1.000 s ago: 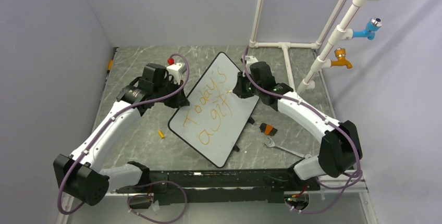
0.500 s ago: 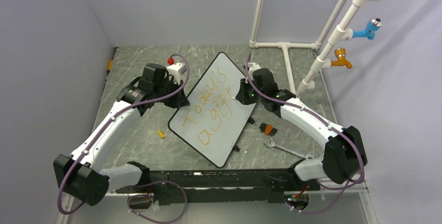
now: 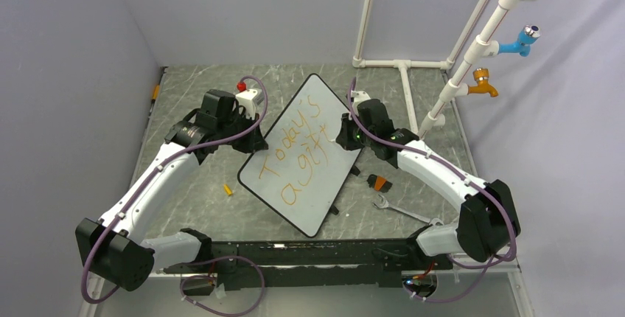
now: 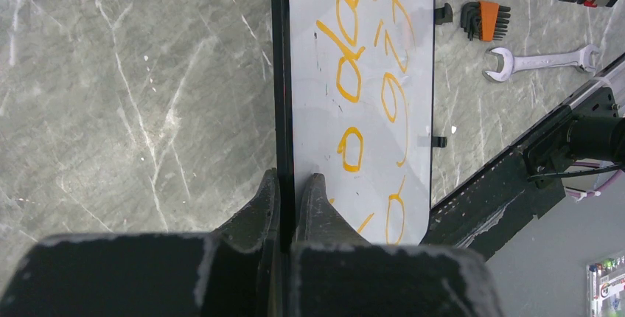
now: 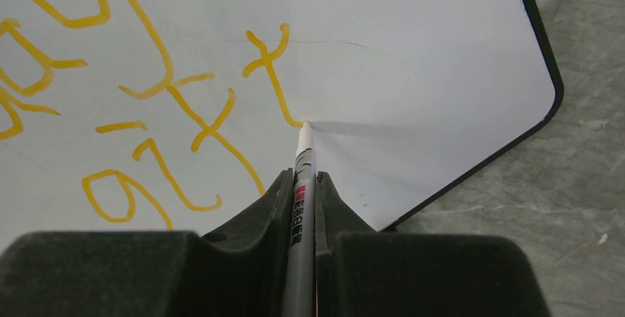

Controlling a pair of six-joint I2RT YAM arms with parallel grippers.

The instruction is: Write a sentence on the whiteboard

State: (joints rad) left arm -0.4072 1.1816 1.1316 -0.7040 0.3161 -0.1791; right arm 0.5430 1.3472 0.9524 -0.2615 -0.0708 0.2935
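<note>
The whiteboard (image 3: 309,177) lies askew mid-table, black-rimmed. The sentence (image 3: 298,151) reads "Today's a gift" in orange, in two lines. My left gripper (image 3: 254,138) is shut on the board's left edge; in the left wrist view its jaws (image 4: 290,184) clamp the black rim of the whiteboard (image 4: 390,110). My right gripper (image 3: 345,131) is shut on a grey marker (image 5: 302,184). The marker's white tip touches the whiteboard (image 5: 413,59) at the foot of the last "t" of the sentence (image 5: 169,110).
An orange-and-black hex key set (image 3: 379,182) and a silver wrench (image 3: 394,207) lie right of the board; both show in the left wrist view (image 4: 485,19) (image 4: 545,60). A small orange cap (image 3: 228,189) lies left. White pipes (image 3: 413,92) stand at back right.
My right gripper has shifted a little right and toward me along the board with the marker, finishing the last "t". The left arm and the board have not moved.
</note>
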